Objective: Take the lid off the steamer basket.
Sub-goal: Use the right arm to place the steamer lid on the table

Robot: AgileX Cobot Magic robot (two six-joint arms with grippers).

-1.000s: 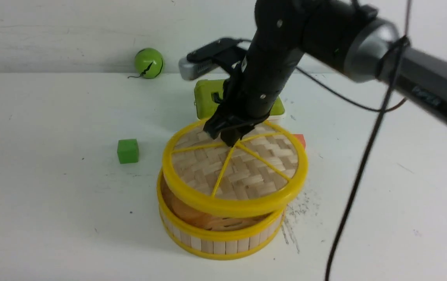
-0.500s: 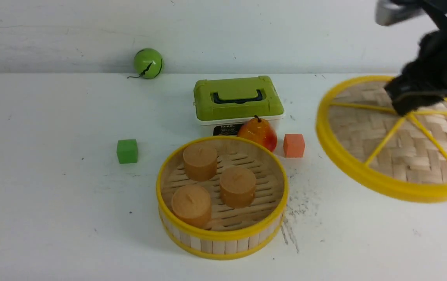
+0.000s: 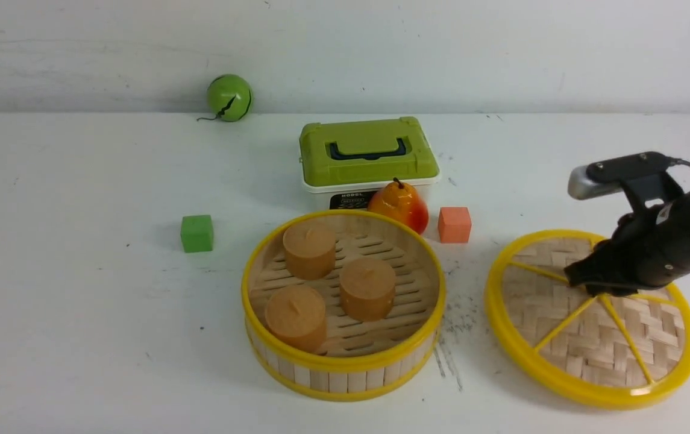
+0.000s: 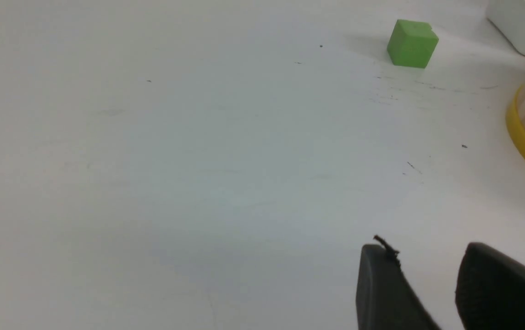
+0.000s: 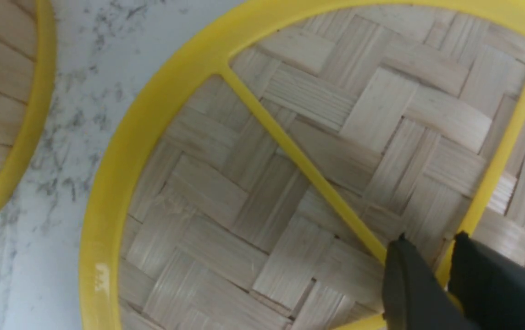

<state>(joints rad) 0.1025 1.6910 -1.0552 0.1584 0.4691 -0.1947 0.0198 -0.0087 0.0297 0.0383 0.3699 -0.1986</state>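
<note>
The steamer basket (image 3: 345, 366) stands uncovered in the middle of the table, with three brown cylinders (image 3: 367, 288) on its slatted floor. The lid (image 3: 586, 343), woven bamboo with a yellow rim and spokes, is down at table level to the basket's right. My right gripper (image 3: 592, 289) is shut on the lid at its hub. In the right wrist view its fingers (image 5: 429, 238) stand astride a yellow spoke of the lid (image 5: 290, 183), and the basket's rim (image 5: 19, 114) is apart from the lid. My left gripper (image 4: 427, 250) is open over bare table, holding nothing.
A green-and-white box (image 3: 369, 154) stands behind the basket, with a pear (image 3: 402, 205) and an orange cube (image 3: 454, 224) in front of it. A green cube (image 3: 197, 232) lies left of the basket and a green ball (image 3: 229, 97) rests by the back wall.
The right gripper lifted the lid off the basket, carried it to the right and lowered it to the table. The three cylinders inside the basket came into view.
</note>
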